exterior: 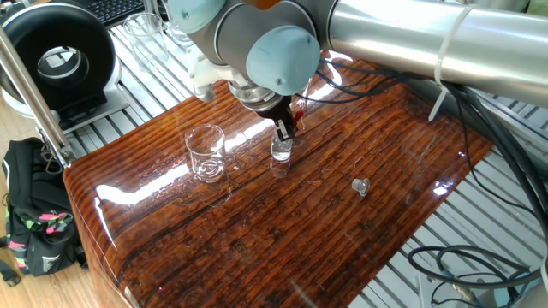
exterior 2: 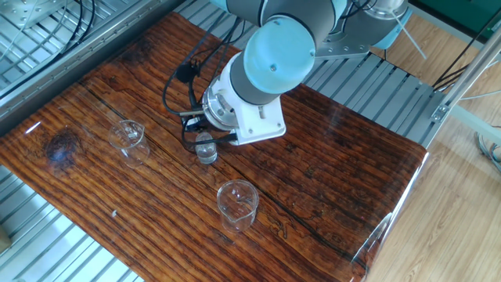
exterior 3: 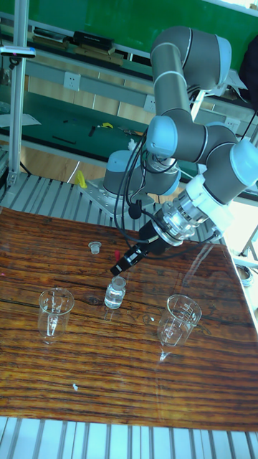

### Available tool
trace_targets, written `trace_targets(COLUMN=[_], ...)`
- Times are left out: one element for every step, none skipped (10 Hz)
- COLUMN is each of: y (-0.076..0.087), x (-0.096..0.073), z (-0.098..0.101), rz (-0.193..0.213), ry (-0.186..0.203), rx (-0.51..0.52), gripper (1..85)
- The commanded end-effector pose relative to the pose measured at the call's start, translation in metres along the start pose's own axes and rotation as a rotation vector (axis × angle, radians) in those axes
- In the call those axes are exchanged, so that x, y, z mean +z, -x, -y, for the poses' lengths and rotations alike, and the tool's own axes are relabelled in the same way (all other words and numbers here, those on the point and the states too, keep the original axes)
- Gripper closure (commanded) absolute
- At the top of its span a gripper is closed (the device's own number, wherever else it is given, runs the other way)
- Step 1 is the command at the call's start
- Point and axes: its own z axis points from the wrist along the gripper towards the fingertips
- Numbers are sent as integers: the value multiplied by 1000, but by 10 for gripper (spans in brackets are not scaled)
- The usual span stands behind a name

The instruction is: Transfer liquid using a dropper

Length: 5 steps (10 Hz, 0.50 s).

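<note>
My gripper (exterior: 283, 130) hangs straight over a small clear vial (exterior: 281, 152) in the middle of the wooden table (exterior: 282, 231). It is shut on the dropper (exterior: 300, 109), whose red bulb shows beside the black fingers. The thin tube points down into the vial's mouth and is hard to make out. From the tall fixed view the gripper (exterior 3: 118, 270) sits just above the vial (exterior 3: 115, 292), with the dropper's bulb (exterior 3: 117, 255) next to the fingers. The vial (exterior 2: 206, 149) holds clear liquid that I can barely see. In the other fixed view the arm hides the dropper.
A clear beaker (exterior: 205, 152) stands left of the vial, and a second beaker (exterior 3: 178, 315) stands on the vial's other side. The small vial cap (exterior: 360, 186) lies loose on the table. Cables and metal rails border the table.
</note>
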Motion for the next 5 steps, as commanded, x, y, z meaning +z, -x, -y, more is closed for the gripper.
trace_targets(y=[-3, -5, -6, -11, -16], x=[-7, -9, -13, -19, -25], z=[-1, -2, -1, 3, 6], rz=[5, 6, 8, 6, 16], ry=[12, 16, 18, 15, 21], rx=[5, 5, 5, 0, -6], gripper=[770, 770, 780, 787, 790])
